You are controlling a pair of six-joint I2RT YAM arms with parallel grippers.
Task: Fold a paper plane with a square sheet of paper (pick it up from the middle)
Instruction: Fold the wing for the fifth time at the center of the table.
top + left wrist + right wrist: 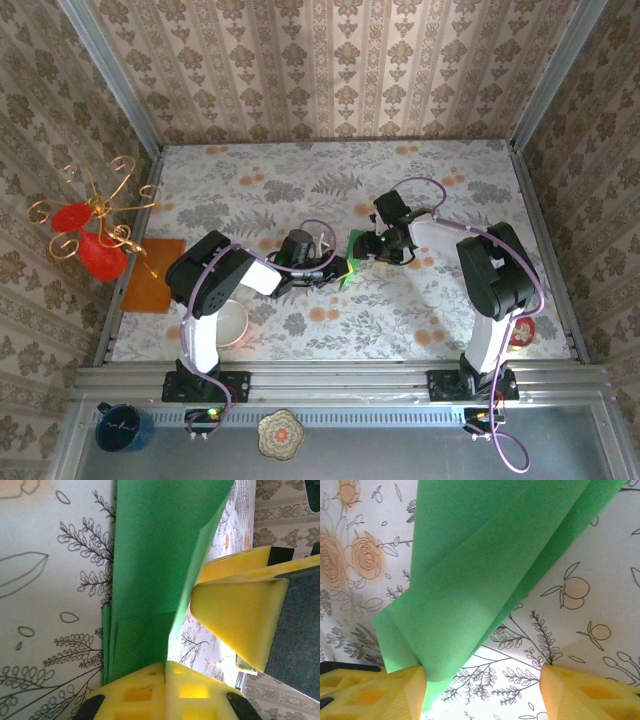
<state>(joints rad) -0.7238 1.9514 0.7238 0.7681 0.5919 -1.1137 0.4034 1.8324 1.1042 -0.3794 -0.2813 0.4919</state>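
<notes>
Lab booth: wallpapered walls (330,70), aluminium rails (340,378)

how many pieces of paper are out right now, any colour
2. The partly folded green sheet is mid-table, pinched in the left gripper; a flat orange sheet lies at the left edge of the table. Others may be hidden.

matt green paper plane (485,570), matt yellow plastic fingers (370,695), smooth printed table cover (600,555)

walls (330,60): beige damask wallpaper | table (440,180): floral print | near edge: metal rail (340,378)
</notes>
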